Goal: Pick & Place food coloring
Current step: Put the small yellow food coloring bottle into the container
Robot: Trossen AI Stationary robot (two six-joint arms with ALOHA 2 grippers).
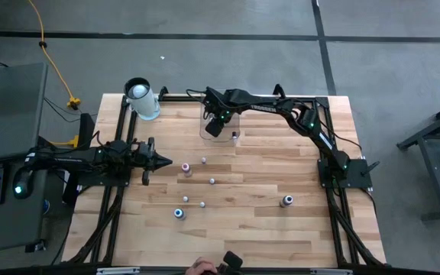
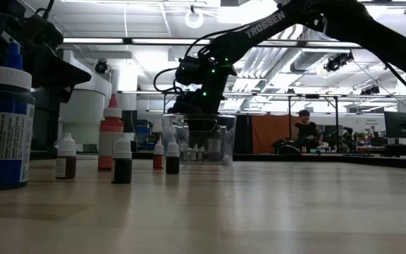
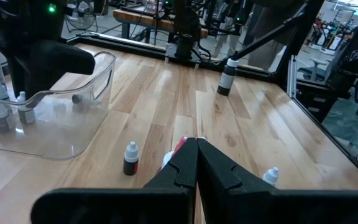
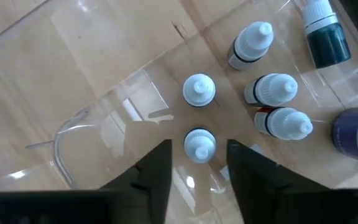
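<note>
The food coloring bottles are tiny, with white caps. Several stand loose on the table (image 1: 204,160), among them a pink-red one (image 1: 187,169). Others stand or lie in the clear bin (image 1: 228,122). My right gripper (image 4: 199,163) points down into the bin and is open. Its fingers stand on either side of one upright bottle (image 4: 199,146) without touching it. My left gripper (image 3: 196,152) is shut, level over the table's left half. The pink-red bottle (image 3: 178,147) stands just beyond its tips, a gap showing between them in the high view.
A big white cylinder (image 1: 140,98) stands at the far left corner. More bottles stand toward the near side (image 1: 179,213) and to the right (image 1: 287,201). A violet-labelled bottle (image 4: 356,134) stands in the bin. A person's hand (image 1: 203,267) shows at the near edge.
</note>
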